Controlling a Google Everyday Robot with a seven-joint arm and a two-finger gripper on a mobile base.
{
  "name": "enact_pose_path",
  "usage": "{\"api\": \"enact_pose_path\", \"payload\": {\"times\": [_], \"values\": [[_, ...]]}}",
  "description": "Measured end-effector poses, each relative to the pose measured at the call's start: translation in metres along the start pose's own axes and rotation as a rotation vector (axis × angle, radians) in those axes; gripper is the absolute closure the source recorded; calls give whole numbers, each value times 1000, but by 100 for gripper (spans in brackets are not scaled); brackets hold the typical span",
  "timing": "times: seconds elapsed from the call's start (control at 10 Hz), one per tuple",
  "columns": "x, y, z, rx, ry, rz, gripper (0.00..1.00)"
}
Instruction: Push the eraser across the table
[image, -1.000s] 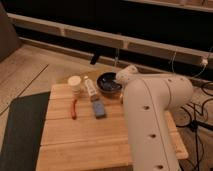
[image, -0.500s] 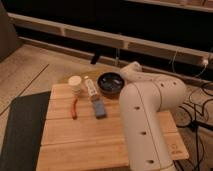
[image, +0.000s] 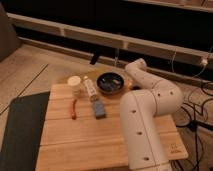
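Observation:
The light wooden table (image: 90, 145) fills the lower middle of the camera view. I cannot make out the small black eraser; it may be hidden by the arm or by the dark bowl (image: 111, 83) at the table's far edge. My white arm (image: 150, 107) rises from the table's right side and bends back towards the bowl. My gripper (image: 127, 80) is at the arm's end, beside the bowl's right rim. A blue-grey block (image: 98, 109) lies mid-table and a thin red pen (image: 74, 109) lies to its left.
A small white cup (image: 74, 84) and a pale tube (image: 90, 89) stand at the far left of the table. A dark grey mat (image: 20, 130) lies on the floor to the left. Cables (image: 197, 107) trail on the right.
The arm's upper end has swung right and back, away from over the bowl, so more of the bowl shows. The objects on the table have not moved.

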Motion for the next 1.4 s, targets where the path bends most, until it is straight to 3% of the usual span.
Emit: {"api": "enact_pose_path", "payload": {"times": [0.2, 0.3, 0.4, 0.7, 0.8, 1.3, 1.4], "values": [[-25, 27, -9, -65, -73, -100, 100], [-42, 44, -24, -103, -121, -146, 100], [-67, 67, -53, -150, -201, -226, 100], [-110, 101, -119, -237, -366, -367, 98], [-113, 104, -125, -242, -377, -374, 93], [-114, 102, -126, -239, -379, -373, 35], [-115, 101, -128, -239, -381, -372, 28]]}}
